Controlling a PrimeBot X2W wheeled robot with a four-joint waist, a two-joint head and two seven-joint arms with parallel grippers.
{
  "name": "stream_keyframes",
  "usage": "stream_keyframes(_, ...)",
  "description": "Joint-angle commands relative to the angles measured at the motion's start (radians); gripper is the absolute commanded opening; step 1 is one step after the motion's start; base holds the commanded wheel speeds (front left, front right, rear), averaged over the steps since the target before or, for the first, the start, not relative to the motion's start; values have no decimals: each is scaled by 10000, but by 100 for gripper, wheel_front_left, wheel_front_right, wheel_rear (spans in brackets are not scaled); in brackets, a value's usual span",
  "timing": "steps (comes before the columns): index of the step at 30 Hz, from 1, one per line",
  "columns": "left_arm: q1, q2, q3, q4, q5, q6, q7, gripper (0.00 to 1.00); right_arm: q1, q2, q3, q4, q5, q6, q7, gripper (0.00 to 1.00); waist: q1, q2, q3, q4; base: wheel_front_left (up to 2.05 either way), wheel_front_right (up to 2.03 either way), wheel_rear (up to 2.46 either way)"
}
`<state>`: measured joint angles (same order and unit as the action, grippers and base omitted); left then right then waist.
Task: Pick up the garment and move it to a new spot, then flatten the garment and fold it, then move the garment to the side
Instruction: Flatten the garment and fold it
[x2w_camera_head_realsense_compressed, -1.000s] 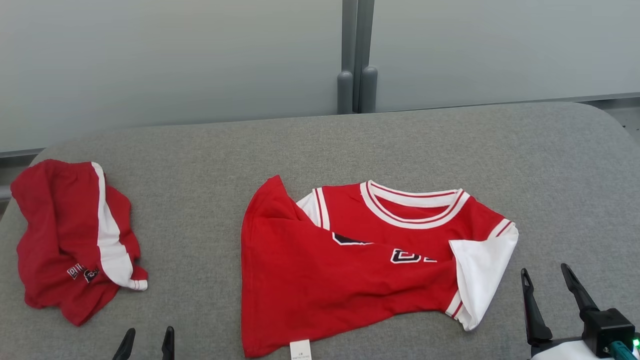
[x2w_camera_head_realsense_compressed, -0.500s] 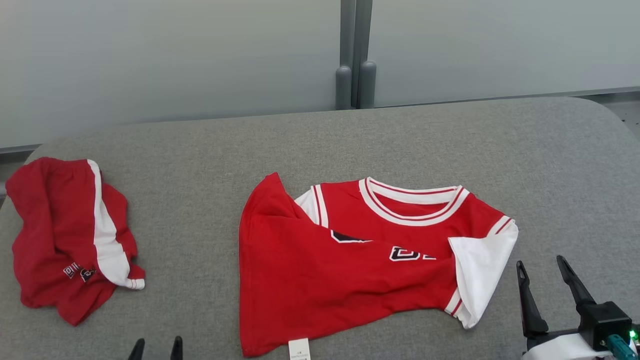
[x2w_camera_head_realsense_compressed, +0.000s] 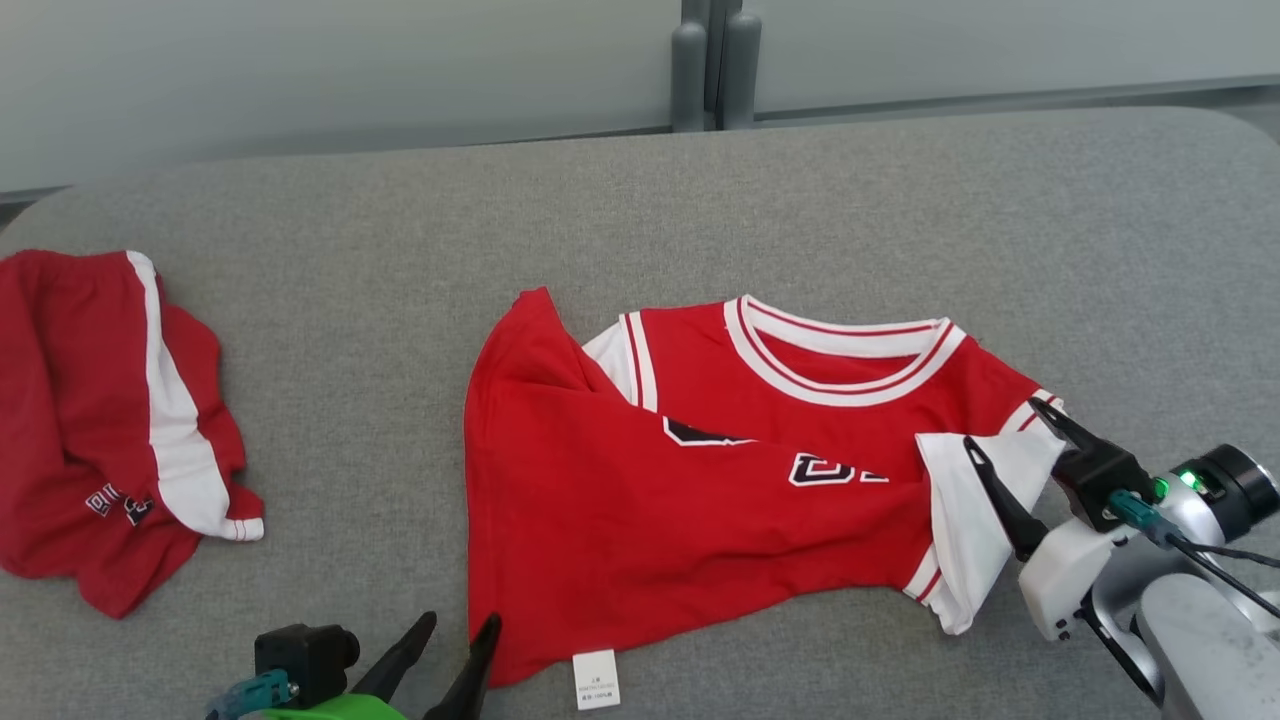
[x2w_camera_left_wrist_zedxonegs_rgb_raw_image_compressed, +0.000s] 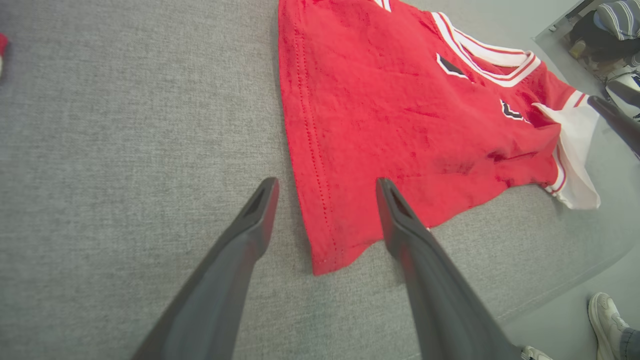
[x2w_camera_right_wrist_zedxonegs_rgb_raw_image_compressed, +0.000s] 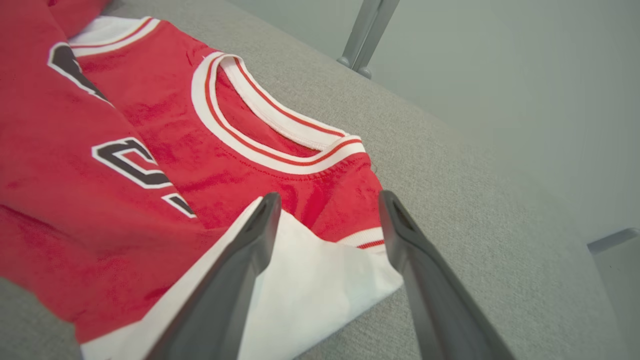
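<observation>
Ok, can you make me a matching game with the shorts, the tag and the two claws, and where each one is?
1 shorts
2 tag
3 left claw
4 right claw

A over the white sleeve
B at the near left corner of the shirt
C far left on the table
D sticking out under the near hem

Pairs: 1-C, 2-D, 3-B, 4-A

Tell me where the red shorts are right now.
In the head view the red shorts lie crumpled at the far left of the grey padded surface, apart from the red jersey at centre, ahead and left of the left gripper.
</observation>
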<state>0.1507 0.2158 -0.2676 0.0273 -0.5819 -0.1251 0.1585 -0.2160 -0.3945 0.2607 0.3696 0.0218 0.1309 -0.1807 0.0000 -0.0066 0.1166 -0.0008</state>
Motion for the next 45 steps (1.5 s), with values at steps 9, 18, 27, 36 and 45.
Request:
stream_keyframes(9,-481,24,-371,-514,-537,121,1333,100,-1882,-1330,3146,764,2029,-3,1633,100,0,66,1191,154,0,0,0)
stream_keyframes(18,-417,183,-488,-490,-500,332,1814,100,-2629,-2276,4873,80,3559,-1,2431,100,0,66,1243,32,0,0,0)
stream_keyframes(27,-57,314,-620,-836,-491,574,2132,100,-2791,-2963,5337,-504,4464,-3,2773,0,0,66,1175,-61,0,0,0)
stream_keyframes(36,167,416,-363,-1322,-641,913,2256,100,-2642,-3063,5100,-663,4703,-1,2630,0,0,66,1093,-70,0,0,0)
stream_keyframes(45,-154,526,-447,-1040,-581,1016,2550,100,-2681,-3108,4676,-953,4533,-1,2560,0,0,66,1296,-135,0,0,0)
